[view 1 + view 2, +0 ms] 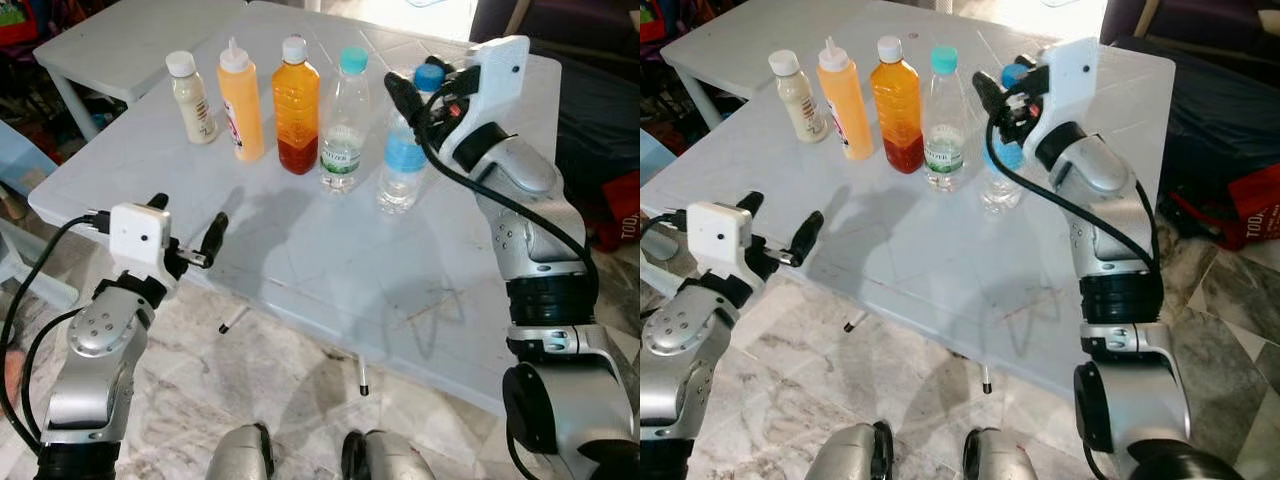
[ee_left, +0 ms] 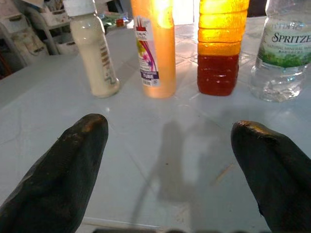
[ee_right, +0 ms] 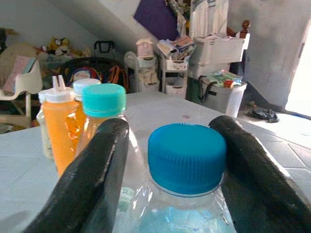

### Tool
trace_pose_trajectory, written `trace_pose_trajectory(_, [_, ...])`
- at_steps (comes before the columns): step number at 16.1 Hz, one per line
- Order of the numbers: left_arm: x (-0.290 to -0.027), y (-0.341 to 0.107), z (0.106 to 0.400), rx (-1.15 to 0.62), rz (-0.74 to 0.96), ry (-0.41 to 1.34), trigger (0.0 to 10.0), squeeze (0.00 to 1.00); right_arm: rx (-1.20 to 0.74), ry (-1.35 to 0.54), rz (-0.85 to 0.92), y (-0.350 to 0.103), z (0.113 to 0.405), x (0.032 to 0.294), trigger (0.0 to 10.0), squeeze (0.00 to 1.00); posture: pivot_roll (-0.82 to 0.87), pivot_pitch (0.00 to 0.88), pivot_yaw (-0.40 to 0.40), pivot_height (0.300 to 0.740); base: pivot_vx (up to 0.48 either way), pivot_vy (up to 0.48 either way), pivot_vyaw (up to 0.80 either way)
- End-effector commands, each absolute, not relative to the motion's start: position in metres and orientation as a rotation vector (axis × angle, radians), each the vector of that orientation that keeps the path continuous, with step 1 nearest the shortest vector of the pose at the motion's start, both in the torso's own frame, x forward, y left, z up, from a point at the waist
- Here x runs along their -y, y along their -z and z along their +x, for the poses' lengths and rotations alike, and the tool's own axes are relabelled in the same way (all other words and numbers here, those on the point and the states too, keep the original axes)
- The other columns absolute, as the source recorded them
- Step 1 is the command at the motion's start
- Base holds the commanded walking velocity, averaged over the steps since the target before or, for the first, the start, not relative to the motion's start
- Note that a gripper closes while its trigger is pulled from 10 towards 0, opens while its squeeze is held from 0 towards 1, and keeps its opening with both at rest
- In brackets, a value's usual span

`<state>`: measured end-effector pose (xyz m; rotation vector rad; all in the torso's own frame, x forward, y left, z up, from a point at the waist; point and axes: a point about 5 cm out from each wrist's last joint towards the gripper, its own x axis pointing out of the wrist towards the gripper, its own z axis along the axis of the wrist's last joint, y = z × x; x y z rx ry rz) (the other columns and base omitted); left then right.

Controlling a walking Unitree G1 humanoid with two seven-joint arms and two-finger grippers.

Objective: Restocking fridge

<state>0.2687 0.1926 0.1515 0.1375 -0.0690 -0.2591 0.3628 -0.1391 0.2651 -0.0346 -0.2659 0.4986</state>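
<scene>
1. Nearest: left gripper (image 1: 190, 245), black fingers apart and empty, at the near edge of the white plastic tabletop (image 1: 300, 270).
2. Right gripper (image 3: 167, 160), fingers apart, straddling the blue cap of the upright clear water bottle (image 1: 404, 160), last in the row toward the right edge; not clamped.

Five bottles stand upright in a row on the white table (image 1: 300, 270) — a cream dressing bottle (image 1: 190, 97), an orange squeeze bottle (image 1: 241, 100), an amber juice bottle (image 1: 296, 105). Beside them stand a teal-capped Spritzer water bottle (image 1: 345, 120) and a blue-capped water bottle (image 1: 404, 160) — all capped.
</scene>
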Motion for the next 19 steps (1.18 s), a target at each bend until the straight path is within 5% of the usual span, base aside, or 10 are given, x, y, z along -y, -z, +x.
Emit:
trace_pose_trajectory(1, [-0.192,-0.152,0.267,0.060,0.176,0.277,10.0,0.00,0.248,-0.503,-0.031,-0.263,0.360,0.136,0.0,0.00,0.04,0.156,0.009,0.740,0.000,0.000,0.00])
trace_pose_trajectory(4, [-0.191,-0.151,0.267,0.055,0.183,0.285,10.0,0.00,0.206,-0.478,-0.029,-0.262,0.358,0.137,0.0,0.00,0.04,0.153,0.007,0.740,0.000,0.000,0.00])
trace_pose_trajectory(5, [-0.191,-0.151,0.267,0.053,0.185,0.285,10.0,0.00,0.188,-0.462,-0.034,-0.261,0.356,0.139,0.9,0.00,0.04,0.152,0.007,0.740,0.000,0.000,0.00])
trace_pose_trajectory(6, [-0.191,-0.151,0.267,0.052,0.187,0.285,10.0,0.00,0.175,-0.455,-0.039,-0.261,0.355,0.140,0.0,0.00,0.03,0.150,0.006,0.740,0.000,0.000,0.00])
trace_pose_trajectory(13, [-0.185,-0.145,0.271,0.032,0.190,0.302,10.0,0.00,0.078,-0.350,-0.156,-0.240,0.335,0.163,0.0,0.00,0.00,0.139,0.016,0.740,0.000,0.000,0.00])
trace_pose_trajectory(14, [-0.185,-0.144,0.271,0.030,0.189,0.300,10.0,0.00,0.079,-0.342,-0.172,-0.238,0.332,0.164,2.2,0.00,0.00,0.137,0.018,0.740,0.000,0.000,0.00])
trace_pose_trajectory(15, [-0.185,-0.142,0.273,0.012,0.175,0.278,10.0,0.00,0.116,-0.311,-0.190,-0.236,0.326,0.166,7.2,0.00,-0.02,0.134,0.030,0.740,0.000,0.000,0.00])
trace_pose_trajectory(16, [-0.185,-0.141,0.274,0.002,0.164,0.272,10.0,0.00,0.114,-0.311,-0.180,-0.235,0.324,0.165,10.0,0.00,-0.03,0.131,0.036,0.740,0.000,0.000,0.00])
trace_pose_trajectory(19, [-0.183,-0.133,0.277,-0.017,0.130,0.232,10.0,0.00,0.121,-0.334,-0.162,-0.222,0.306,0.159,10.0,0.00,-0.05,0.106,0.027,0.740,0.000,0.000,0.00])
